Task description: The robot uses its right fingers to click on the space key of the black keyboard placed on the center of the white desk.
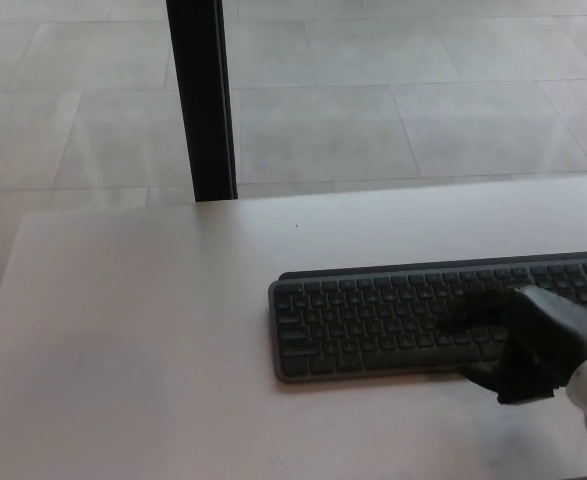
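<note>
An office-like room: a white desk (143,330) bearing a black keyboard (393,318) under the robot's right hand (528,340), pale tiled floor (373,110) and a black post (201,100) beyond the hand

The flat black keyboard with dark grey keys (393,320) lies before me, parallel to the white desk's (143,330) near edge, running off the right edge. My right hand (528,345) covers its lower rows by the front edge.
</note>
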